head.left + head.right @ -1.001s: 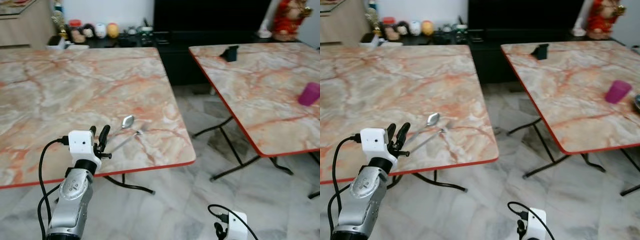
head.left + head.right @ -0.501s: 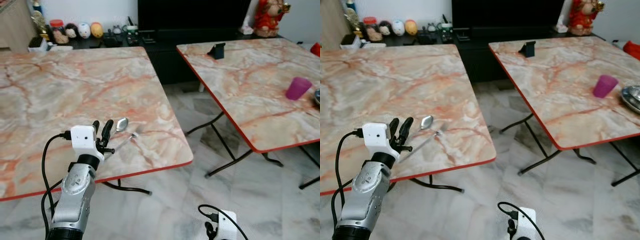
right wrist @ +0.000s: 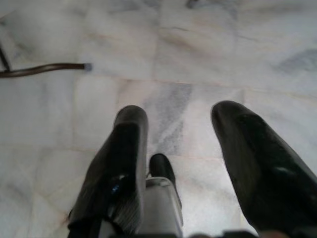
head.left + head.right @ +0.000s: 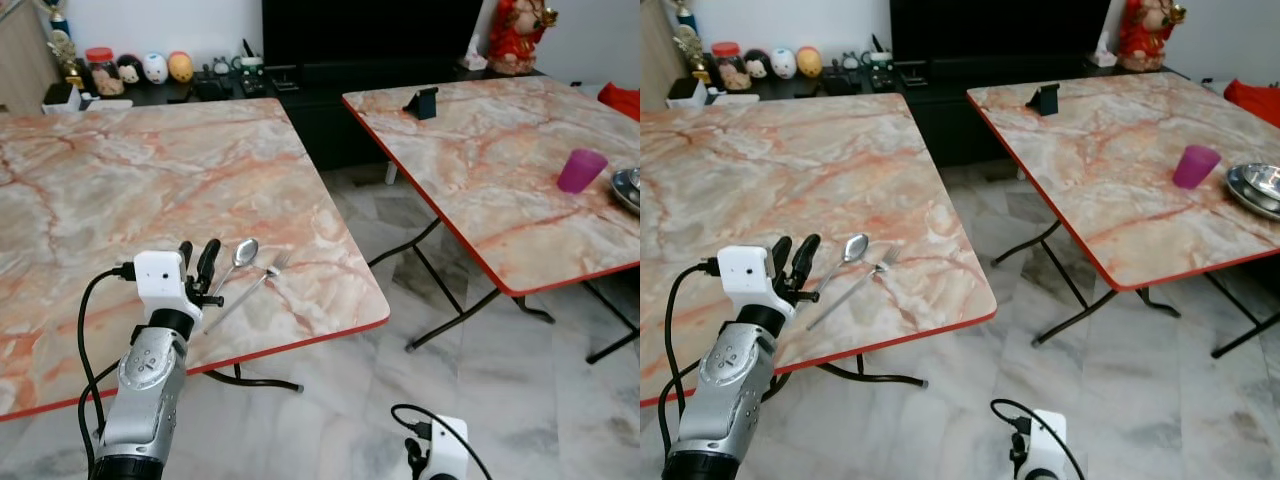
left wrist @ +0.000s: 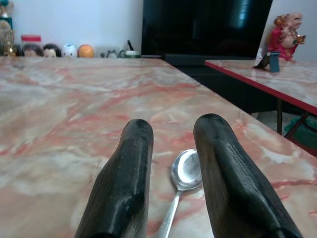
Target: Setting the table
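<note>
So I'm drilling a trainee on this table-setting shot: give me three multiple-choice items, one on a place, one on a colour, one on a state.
1. Where does the spoon lie?
A. on the floor
B. on the left table, beside the fork
C. in the bowl

2. What colour is the cup?
A. purple
B. green
C. white

3. How is the left gripper?
A. shut on the spoon
B. shut on the fork
C. open, holding nothing

Answers: 1 B, both pieces rest near the table's front edge. 2 A, the cup on the right table is purple. 3 C, the left wrist view shows its fingers apart with the spoon beyond them.
</note>
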### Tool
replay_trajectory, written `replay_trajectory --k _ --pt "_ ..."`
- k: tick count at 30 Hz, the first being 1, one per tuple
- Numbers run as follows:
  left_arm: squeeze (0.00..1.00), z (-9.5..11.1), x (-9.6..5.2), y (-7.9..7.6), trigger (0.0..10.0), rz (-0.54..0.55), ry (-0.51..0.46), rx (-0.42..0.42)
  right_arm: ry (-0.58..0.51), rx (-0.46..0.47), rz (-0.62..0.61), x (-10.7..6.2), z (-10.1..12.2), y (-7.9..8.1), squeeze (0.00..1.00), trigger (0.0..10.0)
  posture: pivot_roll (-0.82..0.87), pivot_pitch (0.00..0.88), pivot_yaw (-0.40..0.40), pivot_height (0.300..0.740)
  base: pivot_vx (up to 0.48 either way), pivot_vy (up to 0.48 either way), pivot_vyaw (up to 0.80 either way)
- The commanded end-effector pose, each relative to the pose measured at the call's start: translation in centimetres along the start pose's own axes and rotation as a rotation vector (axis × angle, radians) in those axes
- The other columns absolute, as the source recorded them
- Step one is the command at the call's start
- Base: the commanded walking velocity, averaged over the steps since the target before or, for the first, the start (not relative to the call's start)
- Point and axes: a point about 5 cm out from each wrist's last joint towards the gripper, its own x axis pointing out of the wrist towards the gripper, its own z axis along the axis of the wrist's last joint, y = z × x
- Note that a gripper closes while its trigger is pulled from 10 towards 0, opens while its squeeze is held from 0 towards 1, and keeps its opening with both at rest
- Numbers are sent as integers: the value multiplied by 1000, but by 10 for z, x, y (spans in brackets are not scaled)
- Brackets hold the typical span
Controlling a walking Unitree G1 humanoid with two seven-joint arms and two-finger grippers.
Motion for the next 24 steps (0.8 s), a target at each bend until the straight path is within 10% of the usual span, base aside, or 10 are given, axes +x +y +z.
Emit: replay_trajectory --k 1,24 --pt "0 -2 0 1 10000 -6 9 8 -5 0 -4 0 1 -2 0 10000 52 0 -29 740 0 0 0" --pt "0 2 2 2 10000 -4 -15 13 16 27 -23 -1 -3 -28 0 10000 61 0 -29 740 0 290 -251"
